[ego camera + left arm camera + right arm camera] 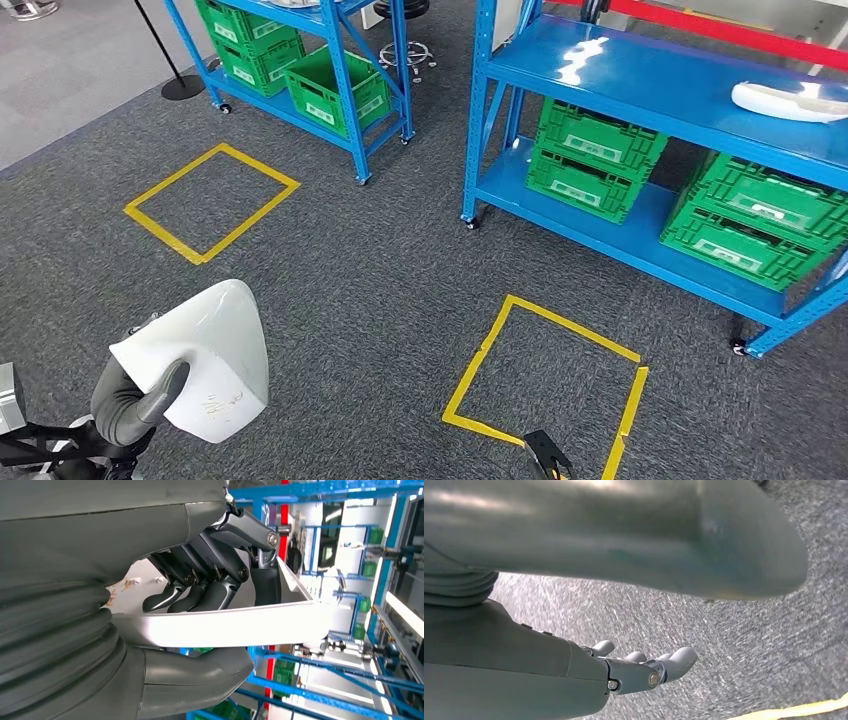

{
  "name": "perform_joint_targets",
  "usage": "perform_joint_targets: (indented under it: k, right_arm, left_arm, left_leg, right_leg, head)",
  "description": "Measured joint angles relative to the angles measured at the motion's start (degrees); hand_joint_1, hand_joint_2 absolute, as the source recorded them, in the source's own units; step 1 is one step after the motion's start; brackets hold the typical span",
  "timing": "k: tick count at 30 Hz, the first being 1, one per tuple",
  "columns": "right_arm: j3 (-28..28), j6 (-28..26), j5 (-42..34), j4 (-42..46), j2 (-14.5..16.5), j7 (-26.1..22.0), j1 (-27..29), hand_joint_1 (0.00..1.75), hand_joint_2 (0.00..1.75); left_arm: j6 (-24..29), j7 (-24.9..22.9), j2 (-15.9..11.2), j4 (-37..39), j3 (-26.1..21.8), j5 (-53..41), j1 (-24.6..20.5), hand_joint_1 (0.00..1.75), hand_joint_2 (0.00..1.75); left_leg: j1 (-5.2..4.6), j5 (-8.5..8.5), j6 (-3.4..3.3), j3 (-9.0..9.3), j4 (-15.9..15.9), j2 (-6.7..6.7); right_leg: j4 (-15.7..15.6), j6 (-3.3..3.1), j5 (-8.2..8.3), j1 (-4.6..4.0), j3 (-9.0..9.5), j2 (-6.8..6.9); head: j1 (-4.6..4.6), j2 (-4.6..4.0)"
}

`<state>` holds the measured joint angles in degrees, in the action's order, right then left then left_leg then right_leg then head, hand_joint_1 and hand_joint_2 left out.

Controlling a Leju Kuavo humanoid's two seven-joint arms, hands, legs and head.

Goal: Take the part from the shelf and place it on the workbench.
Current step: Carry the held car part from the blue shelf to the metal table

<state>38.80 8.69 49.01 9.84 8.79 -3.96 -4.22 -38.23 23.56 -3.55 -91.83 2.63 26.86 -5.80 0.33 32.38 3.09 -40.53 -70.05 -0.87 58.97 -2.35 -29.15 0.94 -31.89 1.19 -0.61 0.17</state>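
My left hand grips a white curved shell part at the lower left of the head view, above the grey carpet. In the left wrist view the thumb lies under the part's white edge and the dark fingers curl over its inner side. My right hand hangs over the carpet with its fingers stretched out and nothing in them. Another white part lies on the top level of the blue shelf at the right.
Green crates sit on the right shelf's lower level. A second blue shelf with green crates stands at the back left. Two yellow tape squares mark the carpet. A black stand base is at far left.
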Motion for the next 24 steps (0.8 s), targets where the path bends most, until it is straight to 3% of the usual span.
perform_joint_targets:
  k: [2, 3, 5, 7, 8, 10, 11, 13, 15, 16, 17, 18, 19, 21, 22, 24]
  right_arm:
    - [0.00, 0.09, 0.09, 0.00, 0.00, -0.03, 0.03, 0.00, 0.00]
    - [0.00, 0.16, 0.11, 0.00, 0.01, -0.08, 0.00, 0.00, 0.00]
    - [0.00, 0.31, 0.18, 0.00, 0.06, -0.19, -0.06, 0.00, 0.00]
    - [-0.01, 0.46, 0.24, 0.00, 0.13, -0.25, -0.10, 0.00, 0.00]
    - [-0.02, 0.54, 0.26, 0.00, 0.14, -0.27, -0.13, 0.00, 0.00]
    - [-0.02, 0.67, 0.27, 0.01, 0.23, -0.31, -0.25, 0.00, 0.00]
    - [-0.02, 0.72, 0.29, 0.01, 0.27, -0.33, -0.34, 0.00, 0.00]
    - [-0.03, 0.77, 0.32, 0.02, 0.31, -0.41, -0.45, 0.00, 0.00]
    - [-0.04, 0.80, 0.39, 0.01, 0.31, -0.41, -0.39, 0.00, 0.00]
    - [-0.04, 0.81, 0.42, 0.00, 0.31, -0.35, -0.33, 0.00, 0.00]
    - [-0.04, 0.81, 0.44, 0.00, 0.31, -0.29, -0.26, 0.00, 0.00]
    - [-0.04, 0.78, 0.43, 0.01, 0.31, -0.24, -0.22, 0.00, 0.00]
    - [-0.04, 0.74, 0.38, 0.01, 0.31, -0.21, -0.22, 0.00, 0.00]
    - [-0.04, 0.69, 0.28, 0.02, 0.32, -0.20, -0.27, 0.00, 0.00]
    - [-0.04, 0.70, 0.22, 0.01, 0.33, -0.22, -0.30, 0.00, 0.00]
    - [-0.04, 0.74, 0.15, 0.00, 0.37, -0.25, -0.37, 0.00, 0.00]
  left_arm:
    - [0.00, -0.09, -0.01, 0.01, -0.04, 0.00, 0.23, 1.75, 1.75]
    - [0.00, -0.11, -0.01, -0.01, -0.07, 0.00, 0.40, 1.75, 1.75]
    - [-0.01, -0.13, -0.01, -0.15, -0.11, 0.00, 0.64, 1.75, 1.75]
    - [-0.02, -0.08, 0.01, -0.43, -0.12, 0.01, 0.70, 1.75, 1.75]
    - [-0.02, -0.06, 0.02, -0.57, -0.15, 0.01, 0.75, 1.75, 1.75]
    - [-0.01, -0.04, 0.01, -0.83, -0.34, -0.03, 0.98, 1.75, 1.75]
    - [0.01, -0.06, -0.01, -1.01, -0.48, -0.14, 1.10, 1.75, 1.75]
    - [0.11, -0.10, 0.02, -1.33, -0.74, -0.36, 0.99, 1.75, 1.75]
    - [0.25, -0.05, 0.10, -1.43, -0.91, -0.42, 0.83, 1.75, 1.75]
    - [0.31, -0.01, 0.14, -1.42, -0.99, -0.37, 0.87, 1.75, 1.75]
    - [0.31, 0.05, 0.14, -1.42, -1.11, -0.32, 0.96, 1.75, 1.75]
    - [0.31, 0.09, 0.13, -1.42, -1.25, -0.28, 1.08, 1.75, 1.75]
    - [0.31, 0.11, 0.13, -1.42, -1.40, -0.26, 1.22, 1.75, 1.75]
    - [0.32, 0.22, 0.13, -1.45, -1.68, -0.33, 1.50, 1.75, 1.75]
    - [0.34, 0.29, 0.13, -1.48, -1.79, -0.46, 1.62, 1.75, 1.75]
    - [0.37, 0.46, 0.12, -1.53, -1.98, -0.79, 1.86, 1.75, 1.75]
  left_leg:
    - [0.13, 1.32, 0.15, -1.98, -4.56, 0.40]
    - [0.15, 0.39, 0.10, -1.34, -3.65, 0.58]
    - [-0.03, -3.12, -0.38, 2.87, 3.84, 2.36]
    - [-0.53, -5.16, -1.21, 6.50, 10.32, 4.79]
    - [-0.77, -5.36, -1.57, 7.09, 11.53, 5.30]
    - [-0.90, -5.59, -2.14, 6.93, 11.92, 4.05]
    - [-0.77, -5.81, -2.42, 7.02, 12.25, 3.33]
    - [-0.35, -6.30, -3.09, 7.38, 12.86, 1.94]
    - [-0.19, -6.48, -3.47, 7.17, 12.87, 0.47]
    - [-0.19, -6.48, -3.51, 7.01, 12.74, -0.41]
    - [-0.18, -6.46, -3.51, 6.87, 12.56, -1.30]
    - [-0.14, -6.42, -3.44, 6.77, 12.35, -2.20]
    - [-0.06, -6.34, -3.30, 6.70, 12.08, -3.10]
    - [0.08, -6.05, -2.68, 6.43, 11.36, -4.75]
    - [0.09, -5.96, -2.26, 6.21, 11.06, -5.48]
    - [0.10, -6.09, -1.39, 5.80, 11.00, -6.63]
  right_leg:
    - [0.03, -0.10, -0.10, -0.13, 0.01, 1.62]
    - [0.04, -0.08, -0.17, -0.16, 0.07, 2.42]
    - [0.04, 0.09, -0.38, -0.25, 0.35, 3.93]
    - [0.06, 0.57, -0.69, -0.48, 0.64, 5.18]
    - [0.04, 0.84, -0.79, -0.54, 0.75, 5.77]
    - [-0.19, 1.45, -0.92, -0.58, 1.07, 6.99]
    - [-0.06, 1.76, -1.18, -0.49, 1.19, 6.65]
    - [2.84, 2.25, -3.17, -0.28, 0.10, 3.47]
    - [10.12, 2.45, -6.60, -0.09, -3.43, -0.13]
    - [13.62, 2.53, -7.75, -0.08, -5.32, -0.79]
    - [15.54, 2.59, -7.91, -0.05, -6.51, -1.00]
    - [15.22, 2.62, -6.92, 0.00, -6.64, -1.08]
    - [12.61, 2.65, -4.96, 0.11, -5.63, -1.31]
    - [5.09, 2.79, -1.58, 0.36, -2.31, -3.11]
    - [2.51, 2.77, -0.78, 0.44, -1.15, -3.94]
    - [1.34, 2.40, -0.83, 0.24, -0.67, -4.31]
  head:
    - [0.02, 0.00]
    - [0.02, 0.00]
    - [0.02, 0.00]
    - [-0.04, 0.00]
    - [-0.07, 0.00]
    - [-0.08, 0.00]
    - [-0.11, 0.00]
    - [-0.27, 0.00]
    - [-0.56, 0.00]
    - [-0.68, 0.00]
    - [-0.74, 0.00]
    - [-0.75, 0.00]
    - [-0.76, 0.00]
    - [-0.82, 0.00]
    - [-0.86, 0.00]
    - [-0.93, 0.00]
